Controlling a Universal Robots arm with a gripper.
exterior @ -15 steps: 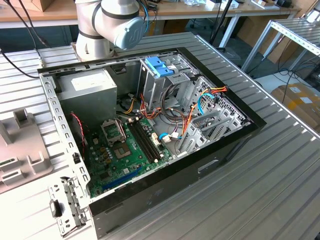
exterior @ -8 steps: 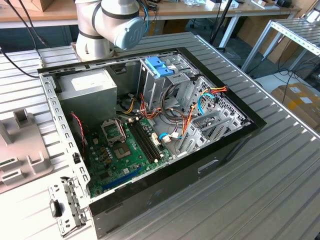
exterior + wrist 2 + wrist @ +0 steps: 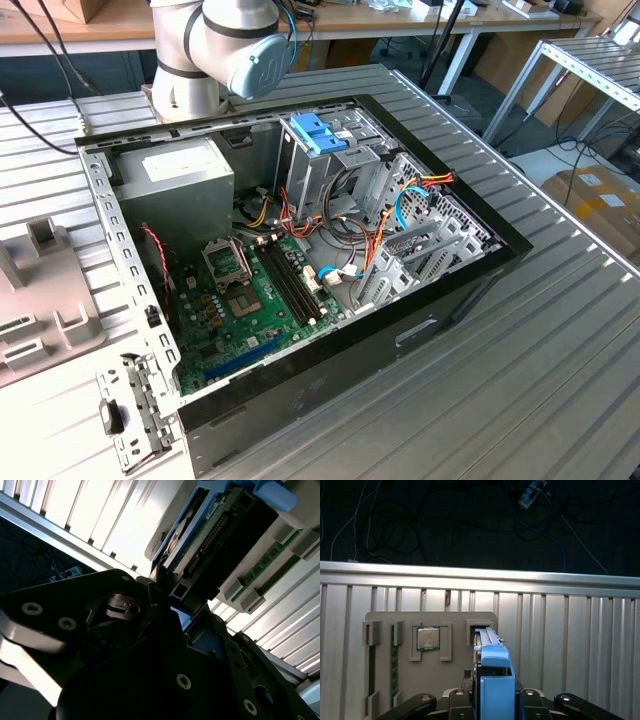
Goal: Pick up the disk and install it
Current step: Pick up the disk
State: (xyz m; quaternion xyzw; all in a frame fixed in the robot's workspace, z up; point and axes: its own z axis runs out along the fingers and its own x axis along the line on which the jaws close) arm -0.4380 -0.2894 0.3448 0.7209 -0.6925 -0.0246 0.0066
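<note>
First wrist view: gripper [image 3: 492, 700] closed on the disk [image 3: 494, 672], clamping its blue-railed sides. The disk hangs above the grey parts holder [image 3: 452, 622], which holds a processor chip [image 3: 427, 638].

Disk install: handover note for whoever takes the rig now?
Pincer: straddles the disk in the first wrist view; it is clamped.
Disk: held in the pincer, above the grey parts tray on the slatted table.
Done: approach to the disk, and pickup.
Left: install into the open computer case.
</note>
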